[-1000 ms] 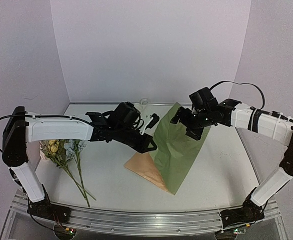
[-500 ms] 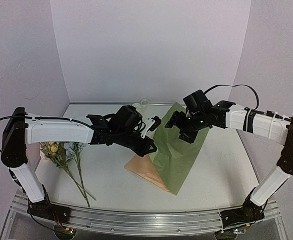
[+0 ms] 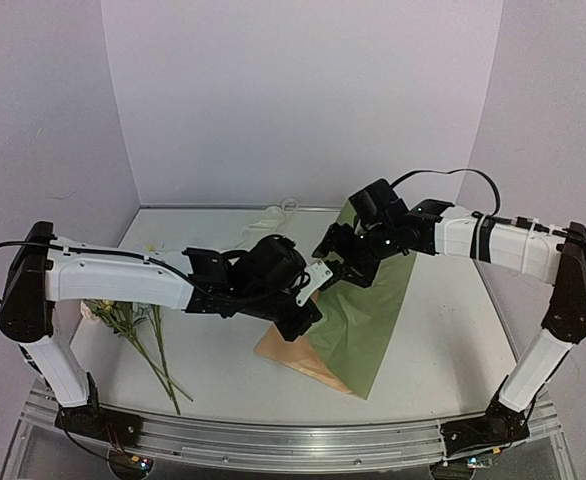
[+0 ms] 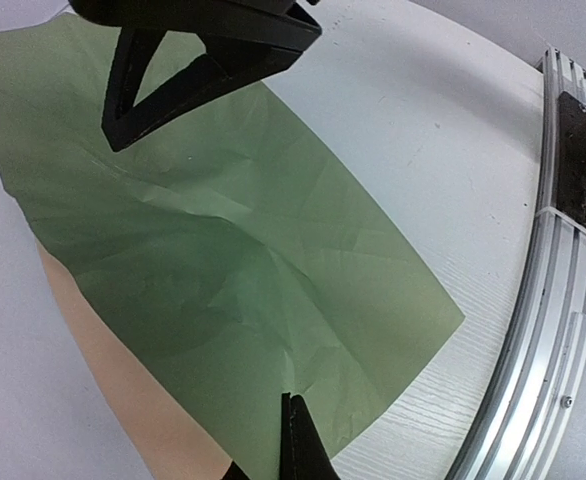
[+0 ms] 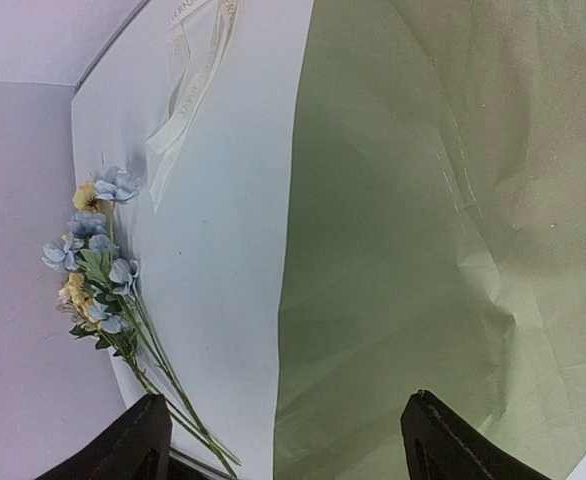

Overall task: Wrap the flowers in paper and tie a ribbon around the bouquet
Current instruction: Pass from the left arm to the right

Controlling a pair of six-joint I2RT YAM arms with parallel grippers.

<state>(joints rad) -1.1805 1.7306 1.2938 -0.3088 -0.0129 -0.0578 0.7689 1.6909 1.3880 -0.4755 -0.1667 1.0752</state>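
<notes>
Starting at the left gripper (image 4: 291, 440), its jaws are seen pressed together, and the near edge of the paper (image 4: 233, 230) appears to be pinched between them, with creases running toward the tips. The right gripper (image 5: 285, 425) is held with its jaws wide apart and nothing between them, hovering just above the far part of the sheet. The paper is spread near the middle of the table (image 3: 443, 340), partly folded so that some tan reverse is shown at its left side. The flowers (image 3: 123, 318) are found lying by the left edge, well apart from the sheet, and the ribbon (image 3: 273, 213) is bundled at the far edge. Little is judged done: the sheet is only being arranged, while laying the flowers on it, wrapping and tying are all left. Nothing is seen between flowers and paper except the left arm (image 3: 123, 275), stretched above the blooms.
</notes>
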